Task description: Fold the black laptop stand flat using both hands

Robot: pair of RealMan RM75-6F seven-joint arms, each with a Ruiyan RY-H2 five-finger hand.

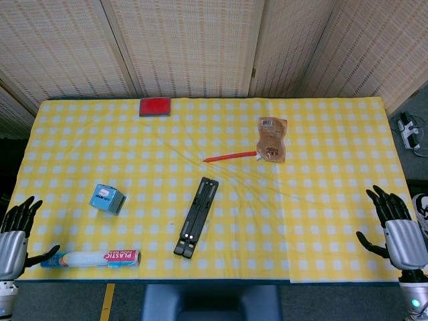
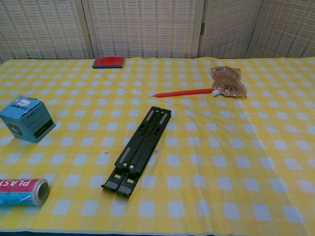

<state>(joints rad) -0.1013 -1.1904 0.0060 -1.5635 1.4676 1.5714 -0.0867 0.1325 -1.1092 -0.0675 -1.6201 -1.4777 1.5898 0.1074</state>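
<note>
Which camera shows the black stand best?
The chest view: the stand is close and large there, lying folded flat on the tablecloth, its rails and hinges clear. The head view shows the whole stand too, but small, from above.

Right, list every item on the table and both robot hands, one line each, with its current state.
black laptop stand: folded flat, untouched
blue box: resting on the cloth
plastic wrap roll: lying on its side
red pen: lying flat
brown pouch: lying flat
red pad: flat at far edge
left robot hand: open, empty
right robot hand: open, empty

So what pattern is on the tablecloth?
The tablecloth is a yellow and white check, clearest in the chest view.
</note>
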